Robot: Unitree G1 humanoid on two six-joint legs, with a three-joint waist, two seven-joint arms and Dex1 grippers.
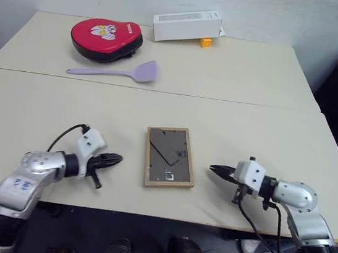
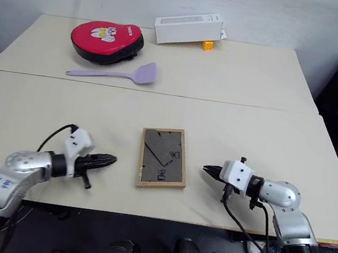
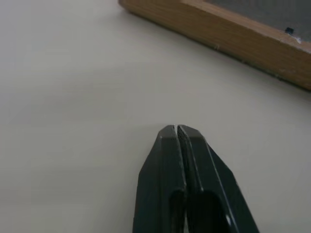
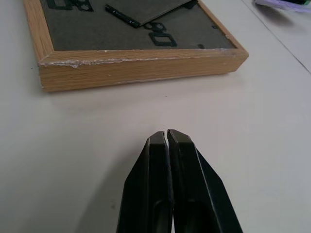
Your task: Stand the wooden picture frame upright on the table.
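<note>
Frame: I see the wooden picture frame (image 1: pixel 170 158) lying face-down on the worktop (image 1: pixel 45 116), its picture hidden.
Pincers: left pincer (image 1: pixel 119 157) and right pincer (image 1: pixel 212 168) both closed, empty.

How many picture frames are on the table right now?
1. The small light-wood picture frame lies flat, dark back panel up, on the cream-beige table near its front edge, between the shut left gripper and shut right gripper.

- One wooden picture frame (image 1: pixel 170 157).
- One red pad (image 1: pixel 106 38).
- One lilac spatula (image 1: pixel 117 71).
- One long white box (image 1: pixel 187 26).
- One small yellow block (image 1: pixel 205 42).
- One counter (image 1: pixel 269 77).
- Two pincers: left pincer (image 1: pixel 116 158), right pincer (image 1: pixel 214 168).
</note>
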